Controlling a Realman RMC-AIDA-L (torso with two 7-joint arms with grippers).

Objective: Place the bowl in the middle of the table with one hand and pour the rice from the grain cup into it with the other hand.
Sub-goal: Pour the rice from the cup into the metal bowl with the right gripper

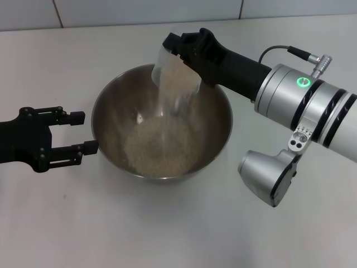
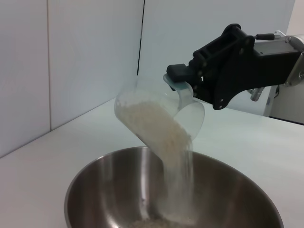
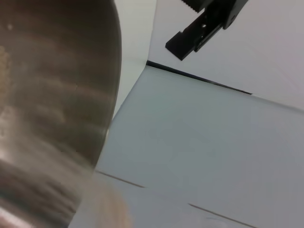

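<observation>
Pour in progress. Right claw (image 1: 181, 47), entering from the upper right of the head view, is clenched on the grain cup (image 1: 175, 75) and holds it tilted steeply over the far rim of the bowl (image 1: 106, 106). The bowl sits on the white counter (image 1: 178, 234) near the centre of the frame. A stream of rice (image 1: 162, 148) falls from the cup's lip into a heap already spread across the bowl's bottom; a good share of grain is still inside the cup. In the left wrist view the cup (image 2: 159, 121) mouth sits above the bowl (image 2: 95, 175) interior, stream landing well inside. Left claw (image 1: 83, 133) sits at the left edge of the frame, fingers apart, released, its lower fingertip just beside or touching the bowl's outer wall; contact cannot be confirmed. Risks, as judged: cup mouth is close to the far rim, so any drift backward could send grains over the edge onto the counter. Faster tipping could make grains bounce out. A nudge from the left claw could shift the bowl under the stream. Thin plastic cup may slip or deform in the grip.
</observation>
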